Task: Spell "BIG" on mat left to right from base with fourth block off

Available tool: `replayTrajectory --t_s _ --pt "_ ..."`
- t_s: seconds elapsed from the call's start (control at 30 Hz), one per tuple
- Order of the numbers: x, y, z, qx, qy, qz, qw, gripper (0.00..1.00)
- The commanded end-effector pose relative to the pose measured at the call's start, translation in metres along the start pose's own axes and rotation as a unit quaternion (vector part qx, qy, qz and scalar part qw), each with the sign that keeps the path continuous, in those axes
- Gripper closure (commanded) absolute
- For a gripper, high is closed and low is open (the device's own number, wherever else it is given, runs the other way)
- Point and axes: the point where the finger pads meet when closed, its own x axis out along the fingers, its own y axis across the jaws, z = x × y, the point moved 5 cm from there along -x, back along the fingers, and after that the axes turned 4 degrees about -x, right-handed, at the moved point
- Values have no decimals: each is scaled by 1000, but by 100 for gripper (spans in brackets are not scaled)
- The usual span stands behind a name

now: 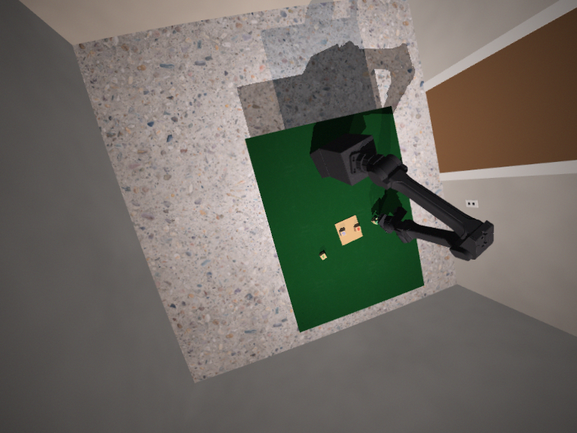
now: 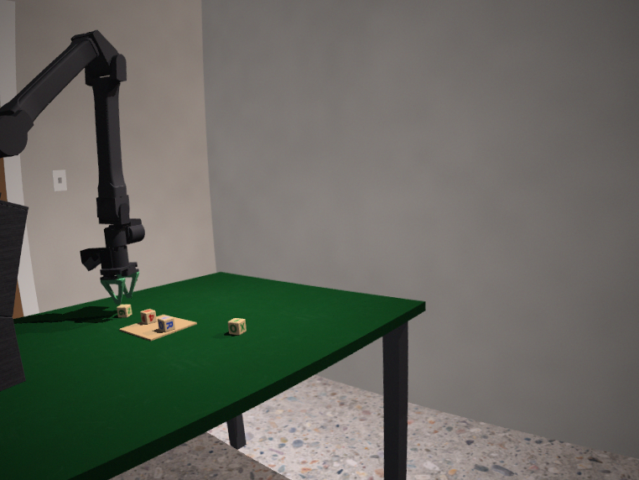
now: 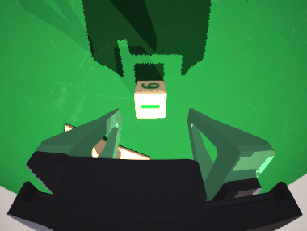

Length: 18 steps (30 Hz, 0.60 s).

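My gripper (image 2: 123, 300) (image 3: 154, 114) is open and empty, pointing down with its fingertips just above a block (image 2: 124, 310) (image 3: 150, 90) on the table beside the mat. That block's top shows one green bar, crosswise in the wrist view; a side face shows a green 6-like mark. The tan mat (image 1: 348, 239) (image 2: 139, 331) carries two blocks: one with red marks (image 1: 357, 228) (image 2: 148, 316), near an edge, and one with blue marks (image 1: 343, 232) (image 2: 166, 324), with R on a side. Their top letters are too small to read. A green-marked block (image 1: 323, 255) (image 2: 236, 326) lies off the mat.
The green table (image 1: 297, 204) (image 2: 288, 351) holds everything. The arm (image 1: 431, 197) (image 2: 109, 139) reaches from its base (image 1: 342, 158) out over one side of the table and back to the block. In the wrist view the left finger partly hides the mat and a block on it.
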Motion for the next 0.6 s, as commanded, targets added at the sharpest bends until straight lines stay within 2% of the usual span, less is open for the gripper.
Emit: replayTrajectory --t_s 0.0,0.57 --pt "7 11 -1 1 -3 7 1000 35" --pt "7 9 -2 1 -3 6 1000 35"
